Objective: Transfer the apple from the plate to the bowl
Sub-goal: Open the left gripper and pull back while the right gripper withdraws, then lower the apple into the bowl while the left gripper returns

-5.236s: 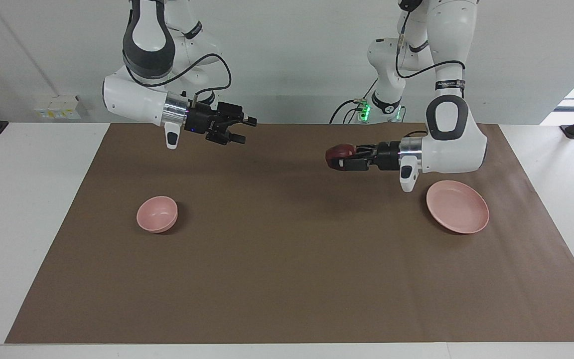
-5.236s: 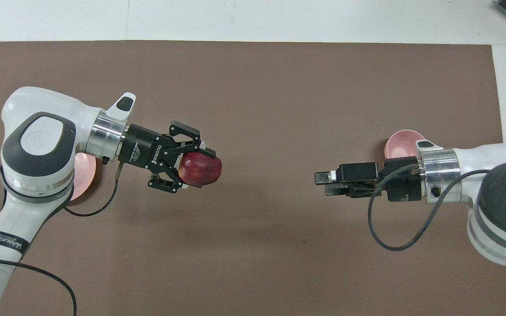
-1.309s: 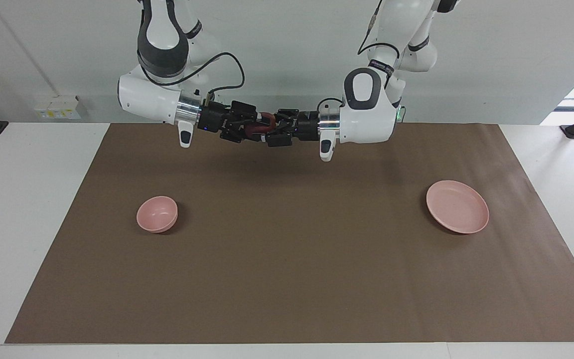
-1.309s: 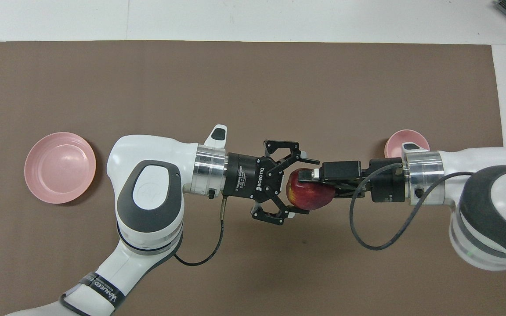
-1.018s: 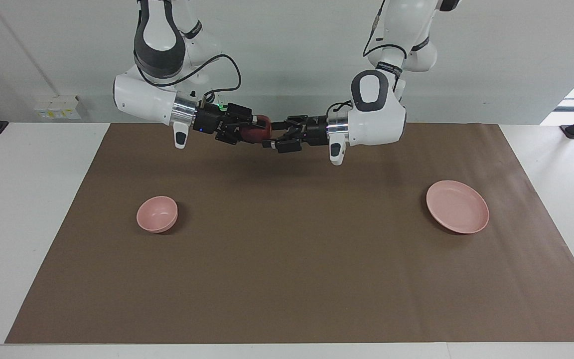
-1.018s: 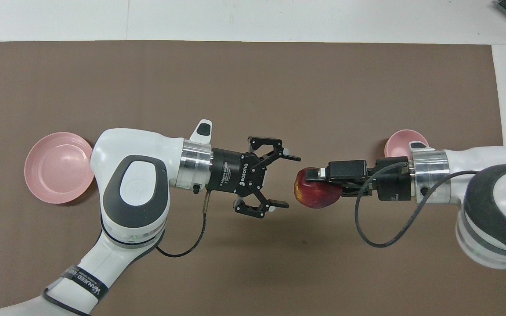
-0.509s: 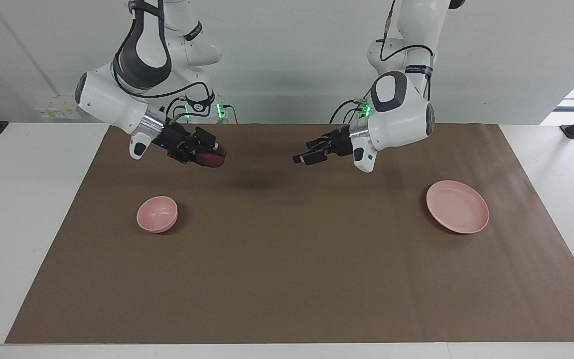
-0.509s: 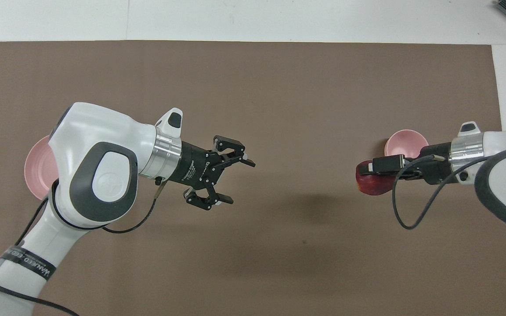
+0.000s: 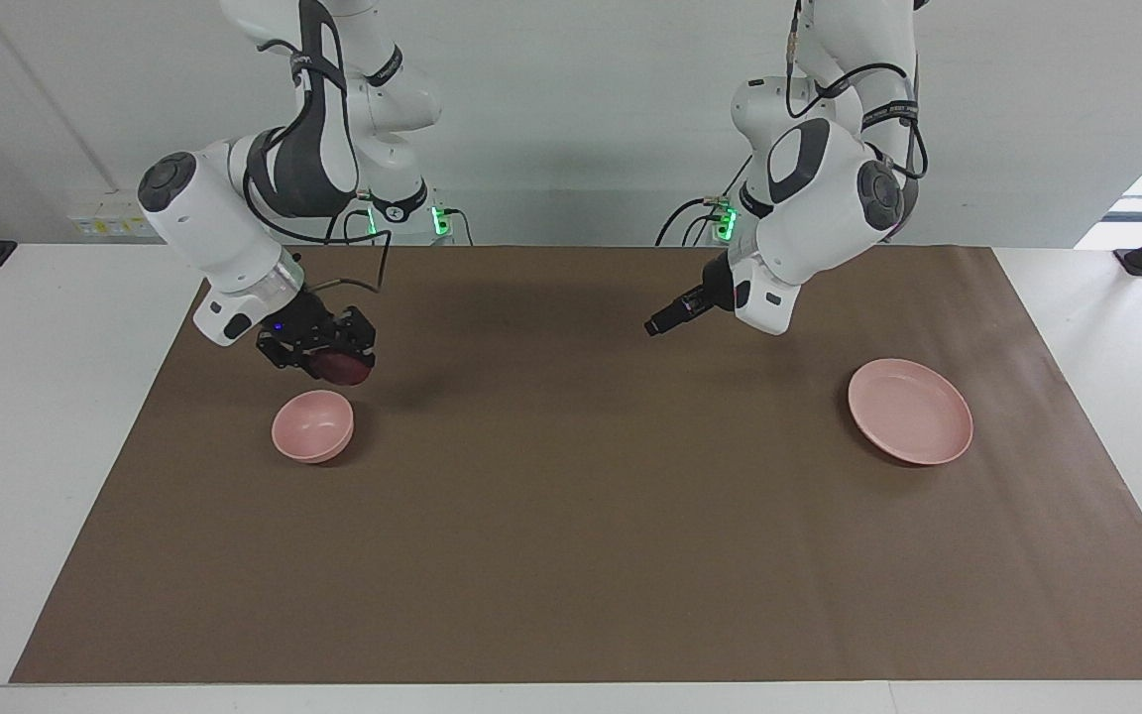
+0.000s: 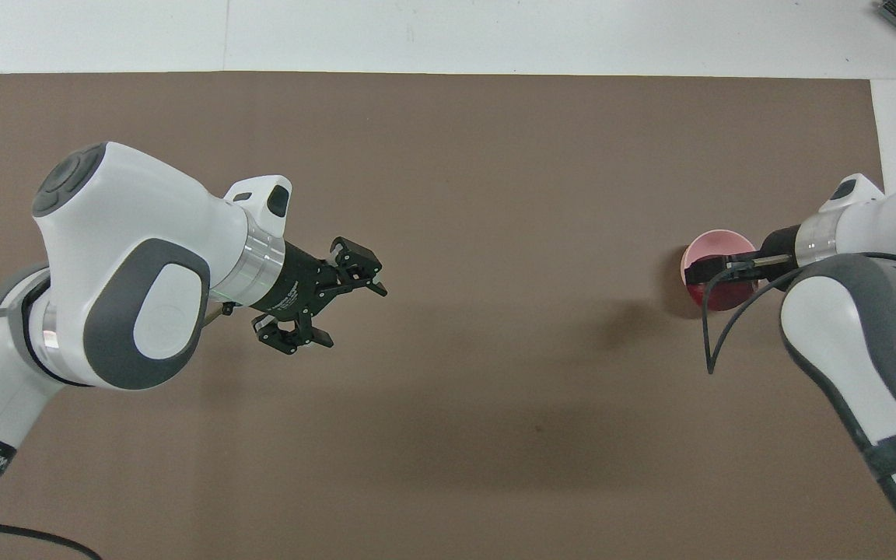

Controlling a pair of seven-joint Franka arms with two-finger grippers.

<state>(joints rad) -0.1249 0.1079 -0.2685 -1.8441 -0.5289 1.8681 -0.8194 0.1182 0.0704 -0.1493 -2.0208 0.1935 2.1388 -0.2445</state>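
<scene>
The dark red apple is held in my right gripper, shut on it, just above the near rim of the small pink bowl. In the overhead view the apple covers the nearer half of the bowl, under the right gripper. The flat pink plate lies bare toward the left arm's end; the left arm hides it in the overhead view. My left gripper is open and empty in the air over the mat's middle; it also shows in the overhead view.
A brown mat covers the white table. Only the bowl and the plate lie on it.
My right gripper has carried the apple from the middle toward the right arm's end and down over the bowl. My left gripper has drawn back, still open.
</scene>
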